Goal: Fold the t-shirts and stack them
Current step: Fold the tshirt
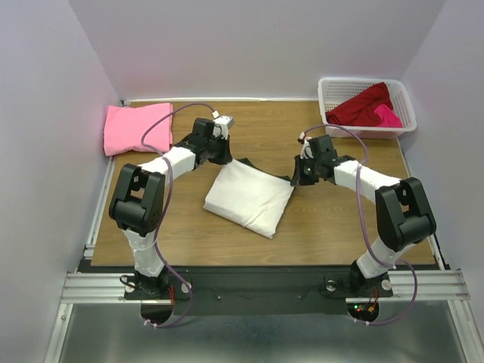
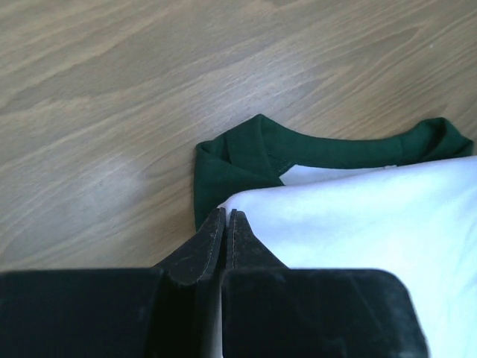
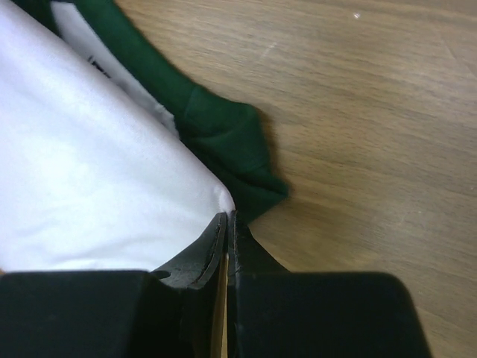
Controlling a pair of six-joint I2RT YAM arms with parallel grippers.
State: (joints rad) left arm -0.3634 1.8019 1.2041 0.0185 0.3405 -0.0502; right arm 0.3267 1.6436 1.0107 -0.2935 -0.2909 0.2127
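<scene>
The white t-shirt lies mid-table as a smooth, soft, slanted rectangular pad on the grained wooden table. From above it looks mostly white. The wrist views show more clearly its dark green part, a thicker, creased layer poking out from under the white layer at the far corners.

The left fingers are pressed together, with one corner of the white layer pinched at their tips. The right fingers are closed the same way on the other corner, where the cloth tapers to a point.

A pink t-shirt sits folded in the far left corner, well apart from the white one. At the far right, a white plastic lattice basket holds a crumpled dark red t-shirt and a magenta t-shirt beside it.
</scene>
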